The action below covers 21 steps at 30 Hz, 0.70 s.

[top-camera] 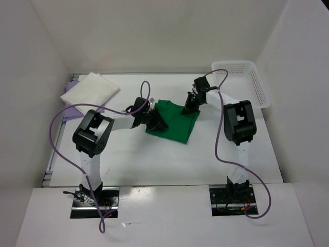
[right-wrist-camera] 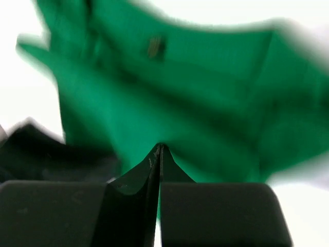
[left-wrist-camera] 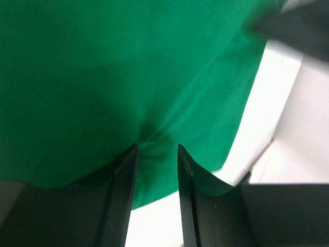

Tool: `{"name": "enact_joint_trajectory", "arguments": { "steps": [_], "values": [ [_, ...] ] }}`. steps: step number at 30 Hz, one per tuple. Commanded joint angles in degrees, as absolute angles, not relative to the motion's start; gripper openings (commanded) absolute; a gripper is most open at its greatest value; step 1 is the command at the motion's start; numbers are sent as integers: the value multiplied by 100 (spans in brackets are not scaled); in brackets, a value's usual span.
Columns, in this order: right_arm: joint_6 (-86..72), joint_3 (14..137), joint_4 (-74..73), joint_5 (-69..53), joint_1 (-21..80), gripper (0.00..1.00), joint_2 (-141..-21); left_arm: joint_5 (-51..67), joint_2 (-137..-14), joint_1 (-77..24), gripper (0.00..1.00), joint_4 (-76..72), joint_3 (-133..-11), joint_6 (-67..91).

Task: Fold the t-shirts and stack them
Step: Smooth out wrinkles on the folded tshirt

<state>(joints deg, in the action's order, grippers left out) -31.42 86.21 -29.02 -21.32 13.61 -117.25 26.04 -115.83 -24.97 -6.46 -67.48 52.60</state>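
The green t-shirt (top-camera: 175, 126) lies crumpled and only partly folded at the middle of the bench (top-camera: 154, 164), with both arms reaching over it. The left end effector (left-wrist-camera: 157, 147) works at the shirt's 9 o'clock edge. Its jaws stand a narrow way apart, with a pucker of green cloth sitting between the tips. The right end effector (right-wrist-camera: 158, 149) is at the shirt's 1 o'clock corner, its jaws pressed together. That wrist view is blurred, so it may or may not have a fold of cloth pinched between them.

At 10 o'clock from the green shirt, near the far left corner, the cream t-shirt (top-camera: 90, 88) rests folded on top of the lavender t-shirt (top-camera: 75, 78), which shows only as a rim beneath it. The white mesh basket (top-camera: 257, 87) stands at 2 o'clock, well apart from the shirts.

The folding of the last shirt seems to be in hand, with two already stacked. The next move likely calls for a firm pinch on two edges, a tidy fold, then a carry toward the stack at 10 o'clock.
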Motion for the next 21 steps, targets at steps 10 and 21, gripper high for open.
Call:
{"name": "enact_joint_trajectory", "arguments": {
  "steps": [10,21],
  "values": [
    [-2734,10389,-2926,-2487,1537,0,-13482,2279,-9556,-3243,48,-378,-5484,6091],
    [-2575,10021,-3058,-2373,1600,15,-12069,2038,-10615,-2224,43,-579,-6609,5572]
  ]
}}
